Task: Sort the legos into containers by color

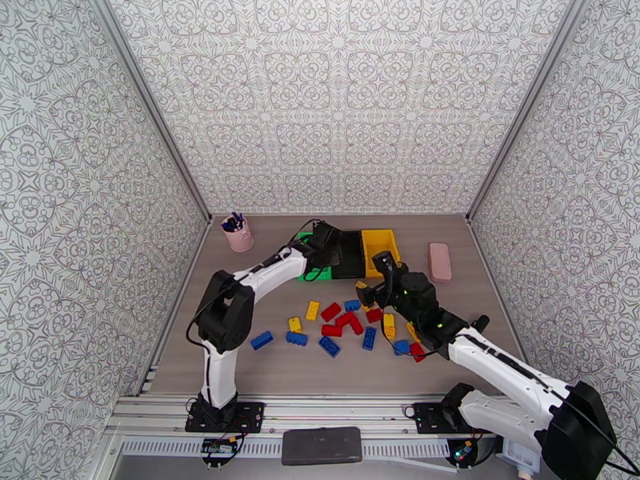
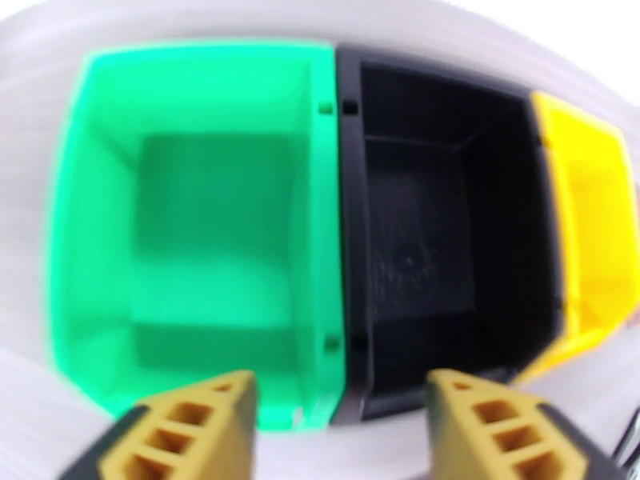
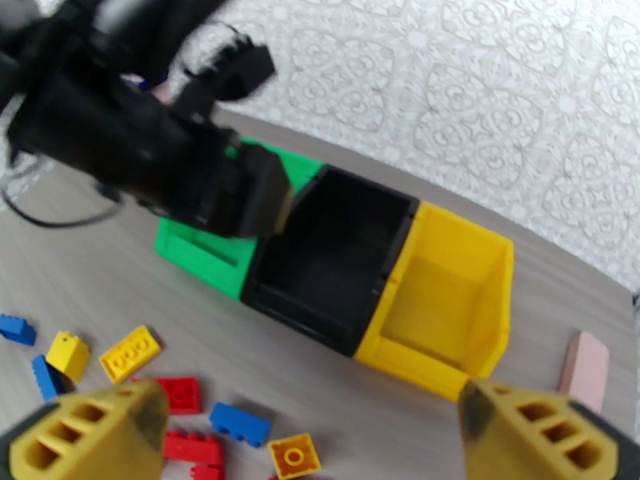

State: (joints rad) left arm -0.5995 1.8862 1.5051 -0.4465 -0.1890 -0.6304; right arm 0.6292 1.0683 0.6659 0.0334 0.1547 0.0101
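Red, blue and yellow legos (image 1: pixel 344 322) lie scattered on the table in front of three containers set in a row: green bin (image 2: pixel 200 226), black bin (image 2: pixel 432 242), yellow bin (image 2: pixel 588 226). My left gripper (image 2: pixel 340 434) hovers above the near wall between the green and black bins, open, with nothing between its fingers. What shows of the green and black bins' insides is bare, though the picture is blurred. My right gripper (image 3: pixel 312 450) is open wide above the far edge of the lego pile, over a small yellow lego (image 3: pixel 294 456), facing the yellow bin (image 3: pixel 440 306).
A pink cup of pens (image 1: pixel 238 232) stands at the back left. A flat pink slab (image 1: pixel 439 262) lies right of the yellow bin. The left arm's black wrist (image 3: pixel 160 154) covers part of the green bin (image 3: pixel 208 254). Patterned walls enclose the table.
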